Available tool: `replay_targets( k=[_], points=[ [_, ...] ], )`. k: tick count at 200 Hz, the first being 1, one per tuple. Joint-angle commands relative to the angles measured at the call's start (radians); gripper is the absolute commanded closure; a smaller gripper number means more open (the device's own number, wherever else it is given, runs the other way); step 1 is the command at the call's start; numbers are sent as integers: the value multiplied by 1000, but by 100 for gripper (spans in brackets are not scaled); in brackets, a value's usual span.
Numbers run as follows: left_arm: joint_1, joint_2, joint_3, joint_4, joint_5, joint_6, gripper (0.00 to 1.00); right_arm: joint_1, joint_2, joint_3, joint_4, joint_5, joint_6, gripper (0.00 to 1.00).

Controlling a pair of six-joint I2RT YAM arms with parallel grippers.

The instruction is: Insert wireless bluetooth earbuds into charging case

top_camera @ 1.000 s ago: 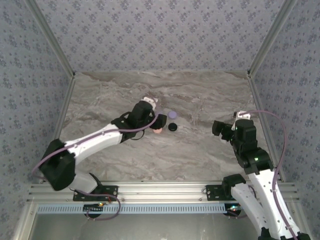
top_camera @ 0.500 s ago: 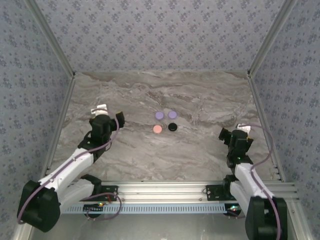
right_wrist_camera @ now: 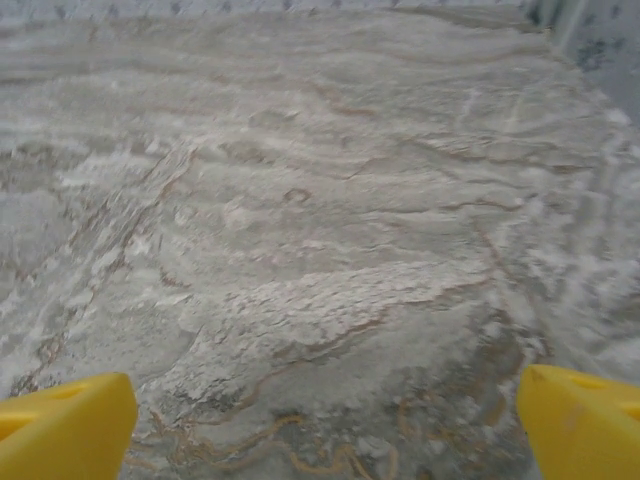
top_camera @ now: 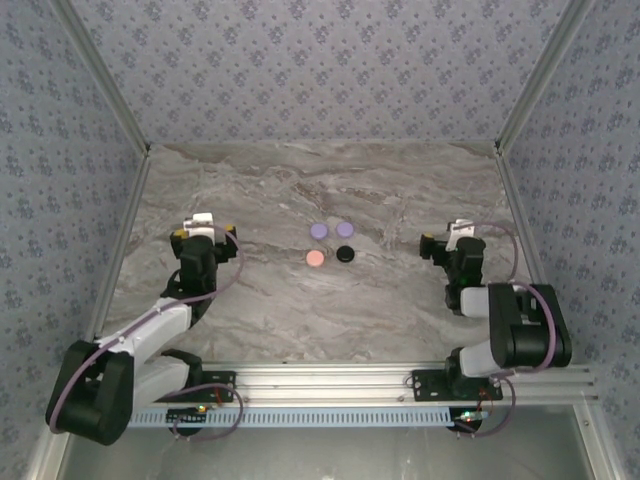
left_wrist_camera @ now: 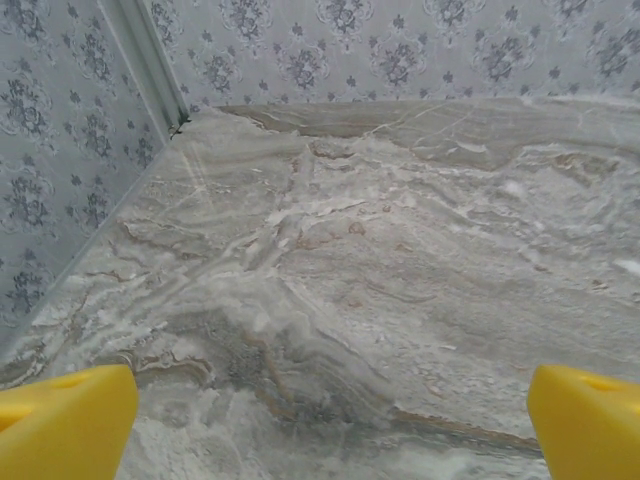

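The left pincer (top_camera: pixel 205 234) and right pincer (top_camera: pixel 447 243) are hanging spread wide and empty while a pink case (top_camera: pixel 315 258), a black case (top_camera: pixel 345 254) and two lilac cases (top_camera: pixel 319 230) are sitting clustered mid-tabletop (top_camera: pixel 260 300) between them, likely light and slick, best pinched across the rim.

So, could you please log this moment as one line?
left gripper: open, empty | right gripper: open, empty | four discs: centre of table, untouched
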Motion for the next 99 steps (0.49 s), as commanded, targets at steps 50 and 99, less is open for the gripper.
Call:
replay_targets(
  k=[50,99],
  points=[
    [45,270,-29,345,104,215,1,-36,51,105,-52,-66,-1,0],
    [226,350,-106,559,317,97,1,-31,51,105,-51,-55,-5,0]
  ],
)
